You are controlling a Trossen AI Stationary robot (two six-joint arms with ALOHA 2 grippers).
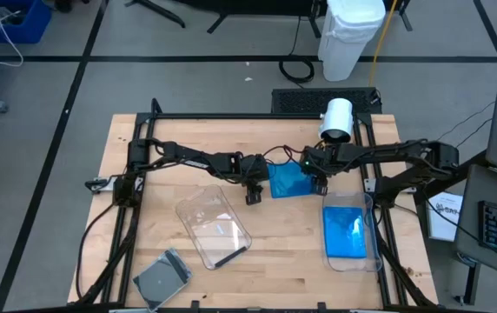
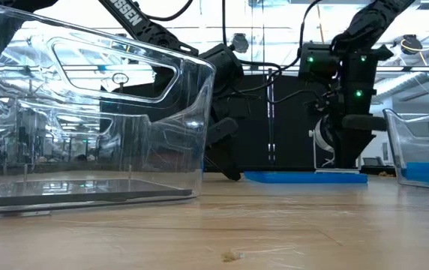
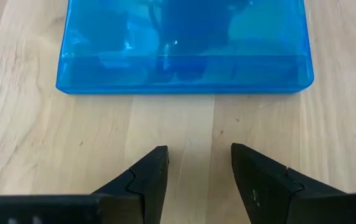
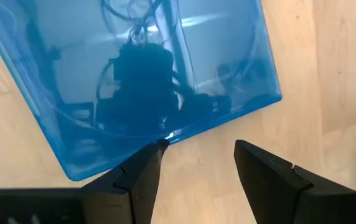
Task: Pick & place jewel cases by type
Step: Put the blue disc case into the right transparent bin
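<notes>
A bright blue jewel case (image 1: 285, 181) lies flat on the table between my two grippers. My left gripper (image 1: 253, 196) is open at its left side; in the left wrist view its fingers (image 3: 200, 158) stand a short way off the case's edge (image 3: 184, 84). My right gripper (image 1: 320, 185) is open at the case's right side, and one fingertip (image 4: 158, 148) is right at the case's rim (image 4: 178, 132). Blue (image 1: 346, 233) lies in the right clear tub (image 1: 373, 228). A grey case (image 1: 163, 278) lies near the table's front left corner. My right gripper comes at the blue case from above with one fingertip at its rim. Whether that fingertip touches the rim, I cannot tell. My left gripper touches nothing.
The left clear tub (image 1: 214, 226) lies at an angle in front of the left gripper, with a dark flat thing (image 2: 72, 196) on its floor. A white cylinder (image 1: 337, 119) stands on the far rail. Bare wood lies between the two tubs.
</notes>
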